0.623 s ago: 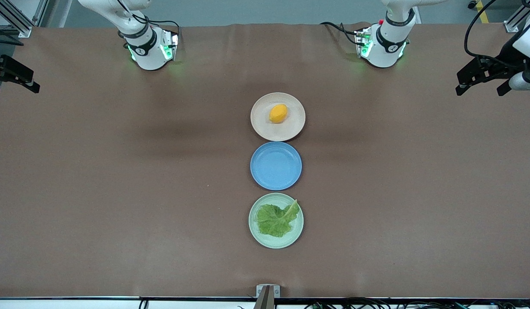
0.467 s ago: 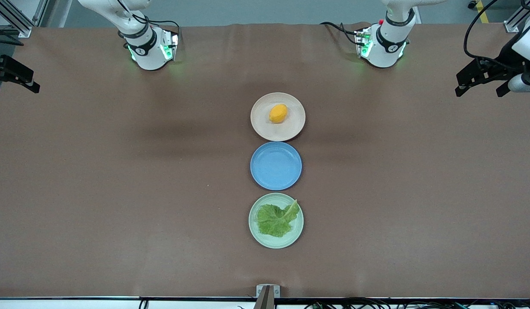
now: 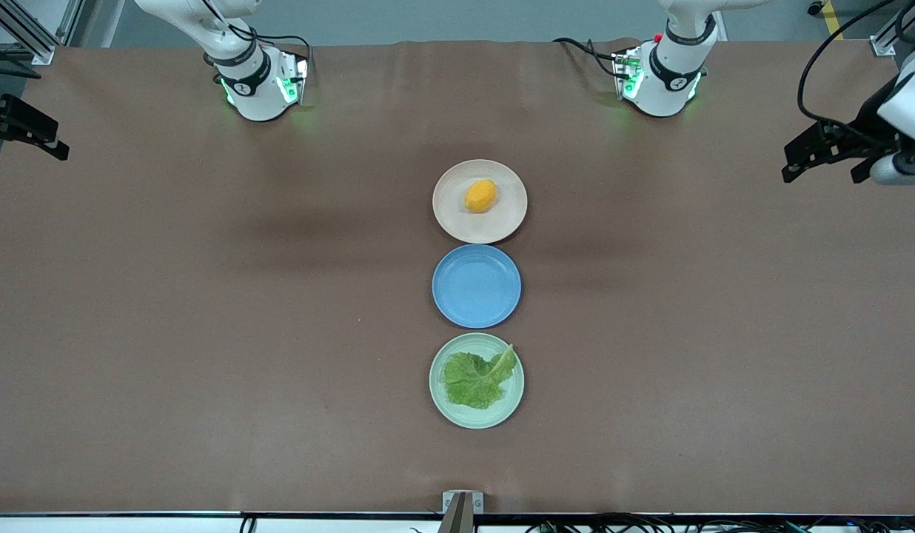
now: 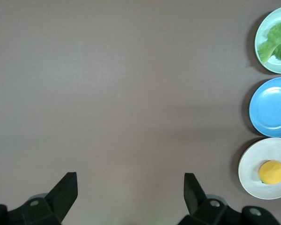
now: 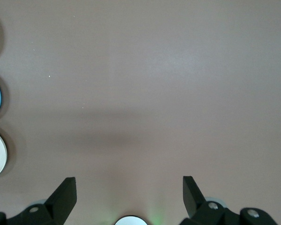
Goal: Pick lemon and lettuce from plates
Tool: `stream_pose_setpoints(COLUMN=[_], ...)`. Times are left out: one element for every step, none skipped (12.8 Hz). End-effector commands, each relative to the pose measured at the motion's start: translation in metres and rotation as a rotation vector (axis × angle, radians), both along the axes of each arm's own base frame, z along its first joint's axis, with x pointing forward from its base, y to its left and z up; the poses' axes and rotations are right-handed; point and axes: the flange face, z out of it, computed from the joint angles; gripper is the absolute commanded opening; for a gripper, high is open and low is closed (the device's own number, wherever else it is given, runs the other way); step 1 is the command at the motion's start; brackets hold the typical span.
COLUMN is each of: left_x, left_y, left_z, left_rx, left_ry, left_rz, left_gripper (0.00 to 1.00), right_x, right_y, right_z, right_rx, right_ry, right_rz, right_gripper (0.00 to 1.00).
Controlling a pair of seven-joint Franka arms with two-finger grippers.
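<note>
The lemon (image 3: 480, 195) lies on the beige-pink plate (image 3: 450, 216), the plate nearest the robot bases. The lettuce (image 3: 477, 379) lies on the mint green plate (image 3: 440, 400), the plate nearest the front camera. My left gripper (image 3: 820, 178) is open and empty, up over the bare table at the left arm's end. My right gripper (image 3: 24, 155) is open and empty, over the table edge at the right arm's end. The left wrist view shows its open gripper (image 4: 129, 183), the lemon (image 4: 272, 172) and the lettuce (image 4: 276, 40). The right wrist view shows its open gripper (image 5: 129, 185) over bare table.
An empty blue plate (image 3: 477, 286) sits between the two task plates; the three form a row down the table's middle. The arm bases (image 3: 259, 81) stand along the table's back edge. A small metal bracket (image 3: 462, 502) sits at the front edge.
My left gripper has shifted slightly lower in the front view. The right arm, plates, lemon and lettuce have not moved.
</note>
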Motion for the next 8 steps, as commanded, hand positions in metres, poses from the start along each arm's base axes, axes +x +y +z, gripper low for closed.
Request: stream_pose_setpoints(left_x=[0.03,0.043,0.054,0.065,0.074,0.08,0.086,0.095], left_y=[-0.011,-0.016,-0.035,-0.052,-0.073,-0.098,-0.123,-0.142], left_z=[-0.03,-0.049,-0.065,-0.085,-0.107,-0.129,-0.149,-0.17], left_rx=[-0.003,-0.006,-0.016,-0.021,-0.028,-0.03,-0.035,-0.04], left_ry=[0.035,0.04,0.033,0.03,0.032,0.036,0.034,0.032], left_rz=[0.001,0.014,0.009,0.007,-0.003,-0.028,-0.063,-0.089], left_gripper=[1.0,1.0,1.0,1.0,1.0,1.0,1.0,1.0], right_x=[-0.004,0.001,0.005,0.011,0.018,0.026,0.038,0.056], right_y=[-0.001,-0.002,-0.005,-0.012,-0.02,-0.02,-0.021,-0.023], right_z=[0.001,-0.005,-0.011,-0.021,-0.035,-0.046,-0.059,-0.088], right_rx=[0.007,0.007,0.004,0.007,0.01,0.006,0.007,0.006], right_ry=[0.0,0.006,0.019,0.037,0.067,0.078,0.066,0.1], right_rz=[-0.015,-0.018,-0.02,-0.023,-0.038,-0.036,-0.039,-0.043], right_gripper=[1.0,1.0,1.0,1.0,1.0,1.0,1.0,1.0])
